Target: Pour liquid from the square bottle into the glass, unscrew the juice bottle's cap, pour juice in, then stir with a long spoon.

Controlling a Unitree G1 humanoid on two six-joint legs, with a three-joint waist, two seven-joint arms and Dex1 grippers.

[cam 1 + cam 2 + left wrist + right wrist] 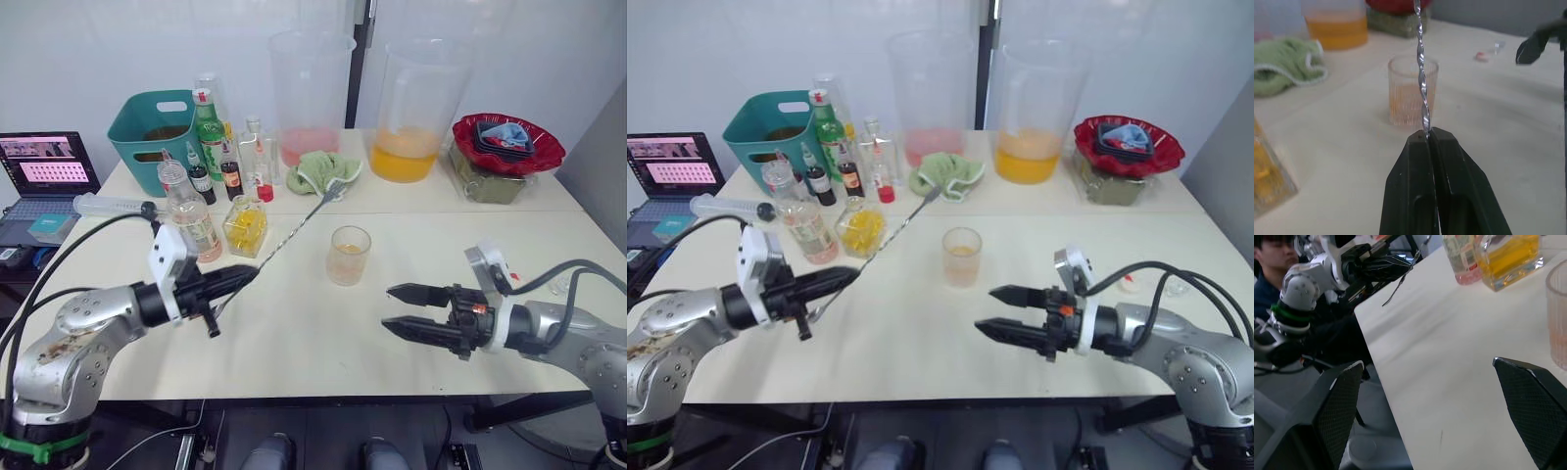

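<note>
L gripper (240,277), lower left of the head view, is clamped tight on the long spoon (289,231), gripping near one end of the twisted stem. From the fingertips the stem runs up and to the right across the frame, its far end near the green cloth (321,170) at upper centre. The glass (349,255) sits centre frame, just right of the stem's line, with some pale orange liquid low inside; in the L wrist view it stands straight ahead of the fingers, behind the stem. So the spoon's long axis points past the glass rather than down into it; I judge the next move is to hand the spoon over to the R gripper. R gripper (402,309), lower right, is spread wide and empty, a bit nearer the glass but not touching it. Juice bottle (191,217) and square bottle (245,226) stand just above the L gripper in frame.
</note>
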